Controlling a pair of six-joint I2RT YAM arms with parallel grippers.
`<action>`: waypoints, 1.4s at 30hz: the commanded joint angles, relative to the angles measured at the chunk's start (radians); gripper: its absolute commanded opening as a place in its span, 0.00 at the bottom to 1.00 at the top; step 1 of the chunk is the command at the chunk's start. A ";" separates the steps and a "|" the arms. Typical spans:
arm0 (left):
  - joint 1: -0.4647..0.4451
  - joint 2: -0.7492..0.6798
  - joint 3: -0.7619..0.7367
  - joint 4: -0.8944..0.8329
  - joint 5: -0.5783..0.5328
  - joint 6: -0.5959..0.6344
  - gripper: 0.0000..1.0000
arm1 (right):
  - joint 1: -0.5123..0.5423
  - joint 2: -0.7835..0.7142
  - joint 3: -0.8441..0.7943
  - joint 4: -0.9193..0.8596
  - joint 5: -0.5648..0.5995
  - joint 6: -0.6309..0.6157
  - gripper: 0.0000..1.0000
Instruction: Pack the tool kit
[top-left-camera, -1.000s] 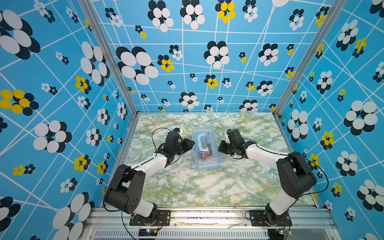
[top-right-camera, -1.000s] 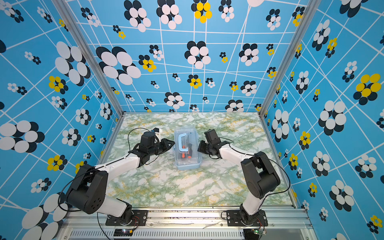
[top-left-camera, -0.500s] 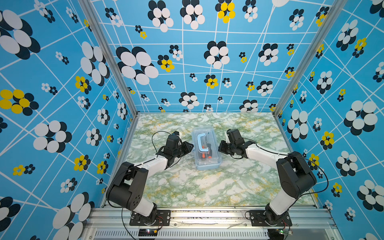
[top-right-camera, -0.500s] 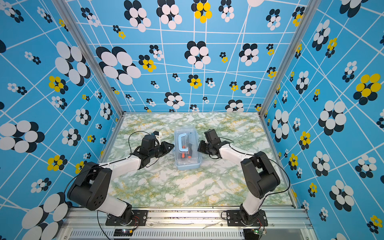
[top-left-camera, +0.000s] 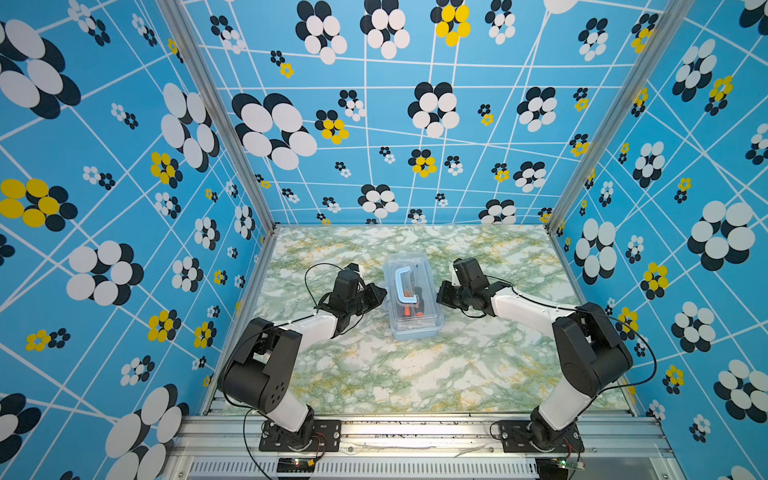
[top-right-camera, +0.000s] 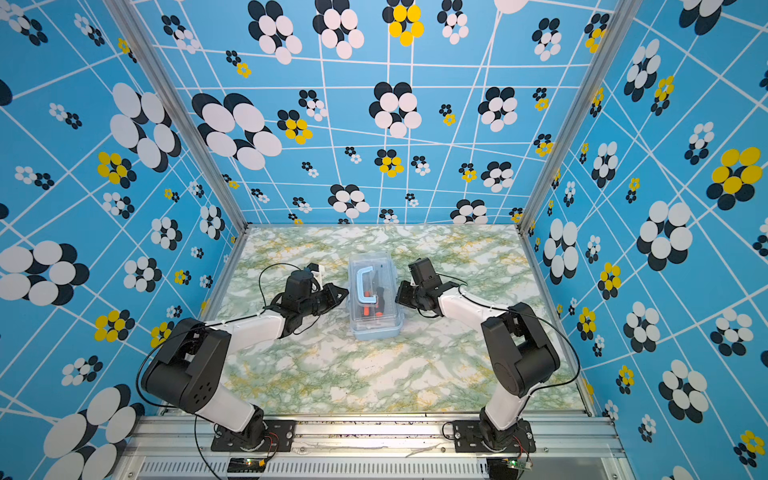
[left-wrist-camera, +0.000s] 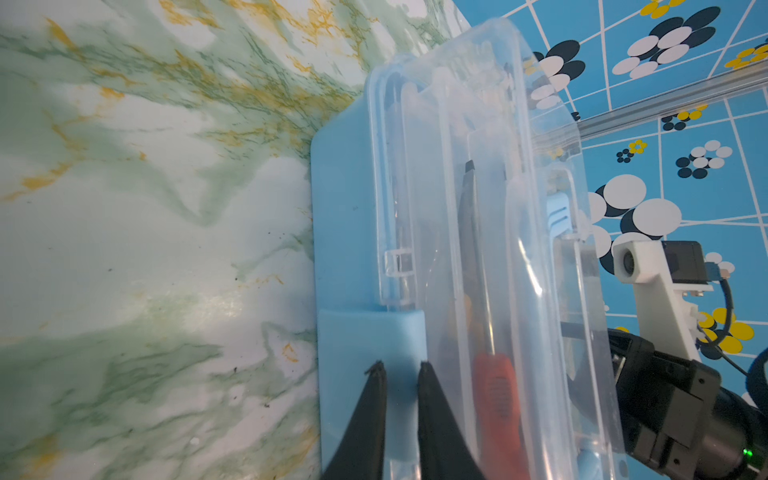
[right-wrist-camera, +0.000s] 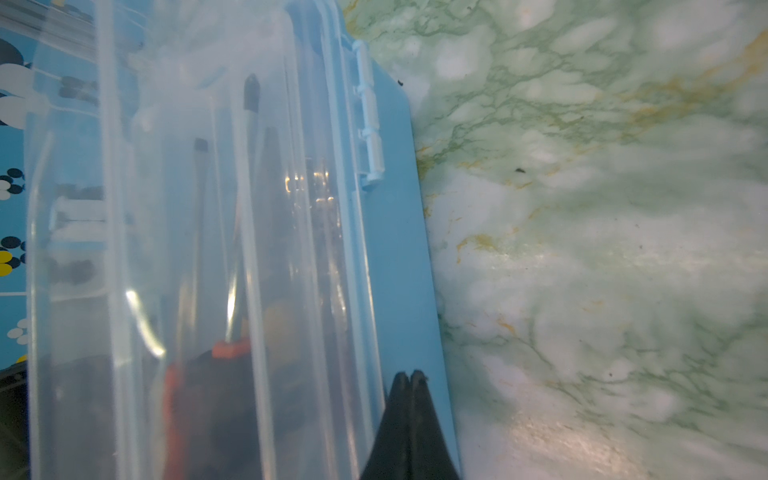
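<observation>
Flanks translucent light-blue plastic box (top-left-camera: 415, 328), long axis near-to-far, left and right. Shows left tool (left-wrist-camera: 401, 370) narrowly parted at blue latch flap (left-wrist-camera: 370, 336), right tool (right-wrist-camera: 410, 376) pinched shut, both equally near.

Blue flower-patterned walls (top-left-camera: 415, 124) enclose a green-and-yellow marbled tabletop (top-left-camera: 415, 374).

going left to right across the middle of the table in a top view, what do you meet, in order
left hand → tool kit → right hand
</observation>
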 joint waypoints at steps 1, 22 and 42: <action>-0.021 0.031 -0.033 0.022 0.057 -0.016 0.18 | 0.021 0.052 0.004 -0.020 0.016 -0.003 0.00; -0.160 0.299 -0.203 0.551 0.010 -0.222 0.18 | 0.045 0.180 -0.105 0.316 -0.243 0.201 0.00; -0.173 0.354 -0.277 0.718 -0.111 -0.351 0.28 | 0.044 0.180 -0.161 0.334 -0.098 0.226 0.00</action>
